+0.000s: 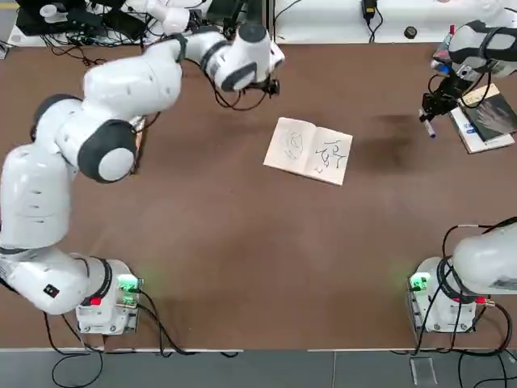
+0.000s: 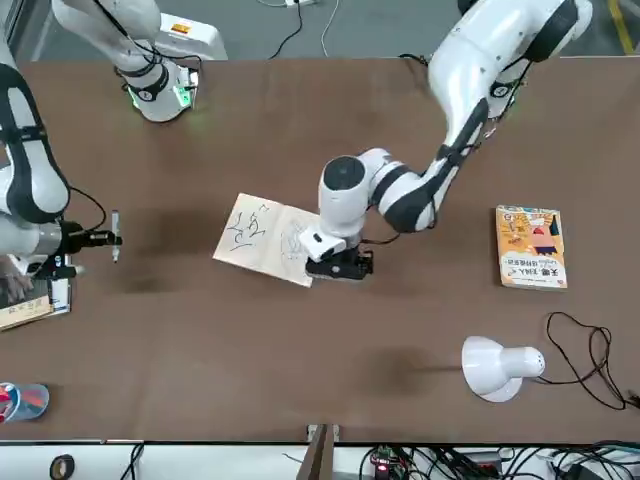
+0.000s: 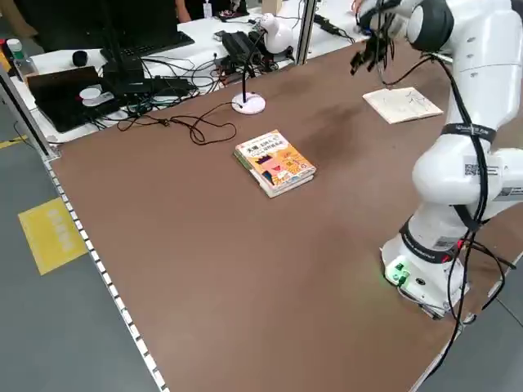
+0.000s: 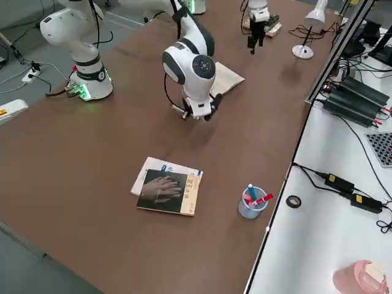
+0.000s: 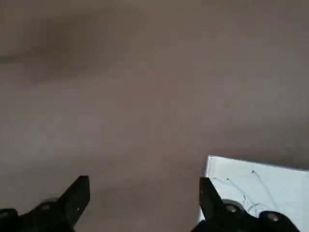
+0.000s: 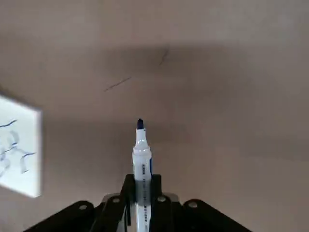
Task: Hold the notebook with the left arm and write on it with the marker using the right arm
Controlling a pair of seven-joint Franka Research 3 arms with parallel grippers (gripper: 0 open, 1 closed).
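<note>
The notebook lies open on the brown table with thin pen scribbles on both white pages. My left gripper hovers open at the notebook's far corner on my left. In the left wrist view one of its fingertips stands over the corner of the notebook, and nothing is between the fingers. My right gripper is off to the notebook's right, apart from it and above bare table. It is shut on the marker, whose dark tip points down and away from the fingers; the marker also shows in the front view.
A dark-covered book on white sheets lies just right of my right gripper. A clear cup with pens stands near the far edge on the right. An orange-yellow book and a white desk lamp sit on the left side.
</note>
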